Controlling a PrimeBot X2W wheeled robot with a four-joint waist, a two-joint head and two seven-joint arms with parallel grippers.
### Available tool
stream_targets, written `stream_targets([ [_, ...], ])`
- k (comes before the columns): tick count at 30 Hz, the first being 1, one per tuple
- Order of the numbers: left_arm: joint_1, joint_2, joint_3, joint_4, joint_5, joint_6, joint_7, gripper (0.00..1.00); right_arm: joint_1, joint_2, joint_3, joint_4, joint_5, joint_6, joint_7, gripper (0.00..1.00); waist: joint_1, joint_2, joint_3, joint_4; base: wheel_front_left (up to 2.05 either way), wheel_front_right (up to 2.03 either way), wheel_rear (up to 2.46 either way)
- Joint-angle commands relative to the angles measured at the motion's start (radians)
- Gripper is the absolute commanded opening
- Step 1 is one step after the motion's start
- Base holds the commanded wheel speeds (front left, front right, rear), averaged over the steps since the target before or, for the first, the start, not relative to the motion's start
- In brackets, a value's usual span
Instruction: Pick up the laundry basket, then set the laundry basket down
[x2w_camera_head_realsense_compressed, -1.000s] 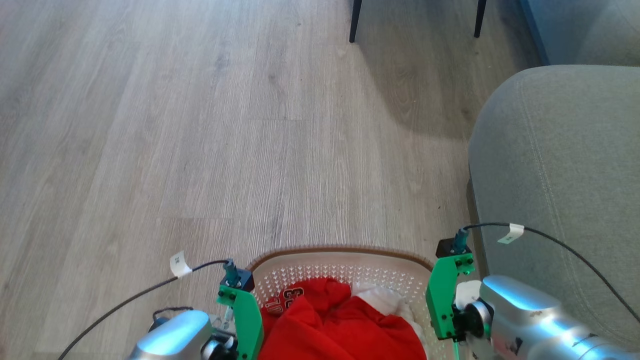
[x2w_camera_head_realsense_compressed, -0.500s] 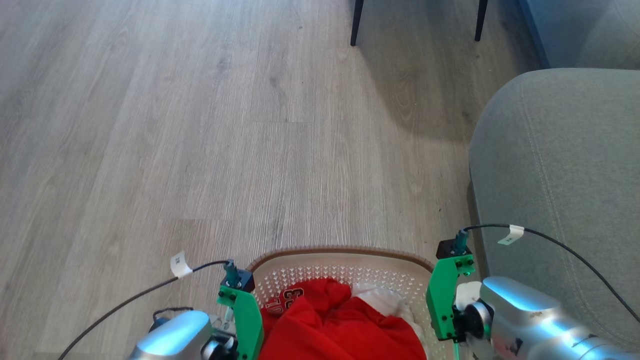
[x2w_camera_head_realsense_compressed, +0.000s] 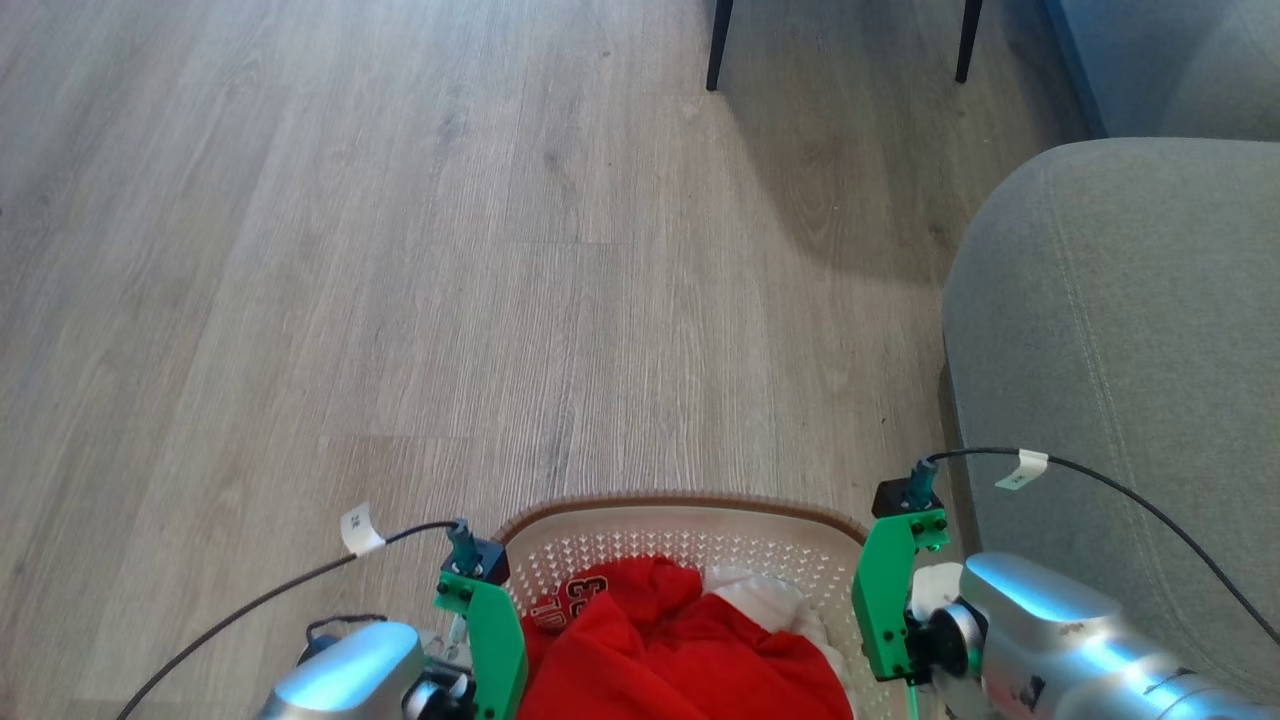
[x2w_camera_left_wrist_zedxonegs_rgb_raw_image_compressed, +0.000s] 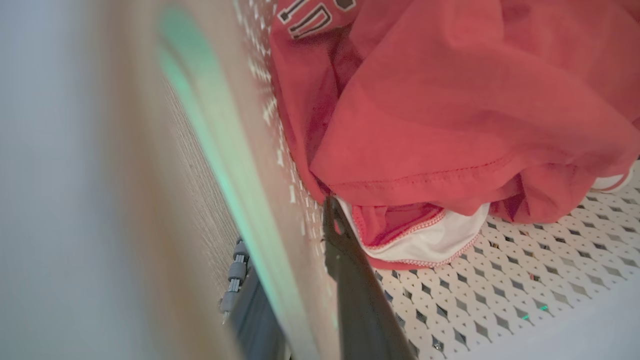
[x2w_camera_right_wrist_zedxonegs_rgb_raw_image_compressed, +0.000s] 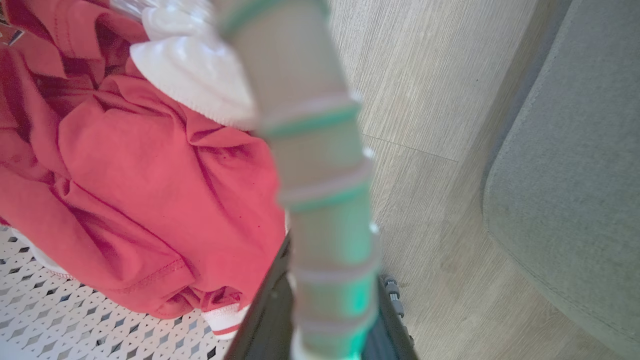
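Holding laundry basket (x2w_camera_head_realsense_compressed: 680, 545) at 6 o'clock in head view, same spot between the arms as a second ago. Pinching its wall with left gripper (x2w_camera_left_wrist_zedxonegs_rgb_raw_image_compressed: 285, 235) and right gripper (x2w_camera_right_wrist_zedxonegs_rgb_raw_image_compressed: 335, 270), both nearly closed, one finger inside, one outside. Seeing chair legs (x2w_camera_head_realsense_compressed: 718, 45) at 12–1 o'clock and sofa (x2w_camera_head_realsense_compressed: 1120, 350) at 3 o'clock drift slightly toward 5 o'clock: reading that as camera motion, not theirs. No slip, so likely mid-carry; set-down still pending.
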Motion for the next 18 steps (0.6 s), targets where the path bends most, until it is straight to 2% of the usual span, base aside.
stream_targets([
  [1, -0.029, -0.005, -0.016, -0.032, 0.016, -0.037, 0.013, 0.00, -0.049, 0.009, 0.012, -0.035, -0.017, 0.017, -0.010, 0.00, 0.0001, 0.0000, 0.000, 0.000, 0.00, 0.00, 0.00],
  [18, -0.027, -0.003, -0.017, -0.034, 0.016, -0.037, 0.016, 0.00, -0.051, 0.010, 0.012, -0.033, -0.020, 0.017, -0.009, 0.00, 0.0001, 0.0000, 0.000, -0.006, 0.00, 0.00, 0.00],
])
